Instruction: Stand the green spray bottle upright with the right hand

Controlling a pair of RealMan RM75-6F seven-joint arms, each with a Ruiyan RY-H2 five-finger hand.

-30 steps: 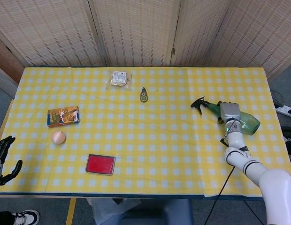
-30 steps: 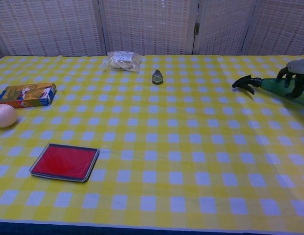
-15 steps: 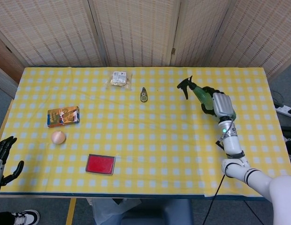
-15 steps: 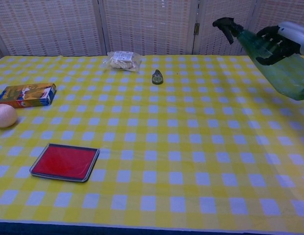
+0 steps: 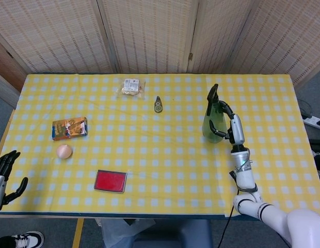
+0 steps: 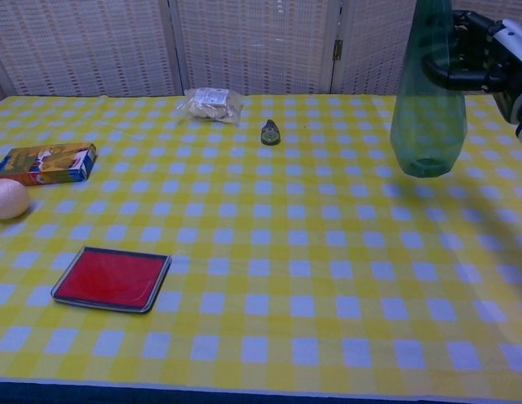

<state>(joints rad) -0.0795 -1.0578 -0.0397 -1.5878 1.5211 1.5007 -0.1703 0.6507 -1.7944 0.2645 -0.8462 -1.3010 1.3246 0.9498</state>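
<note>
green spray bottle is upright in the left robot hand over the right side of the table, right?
Not quite: the right robot hand grips the green spray bottle, not the left. The chest view shows it upright over the right side of the table; the left robot hand hangs empty off the table's near left corner.

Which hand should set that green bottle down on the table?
The right hand: it already grips the green spray bottle upright above the table. The left hand sits off the table's far-left edge, holding nothing.
</note>
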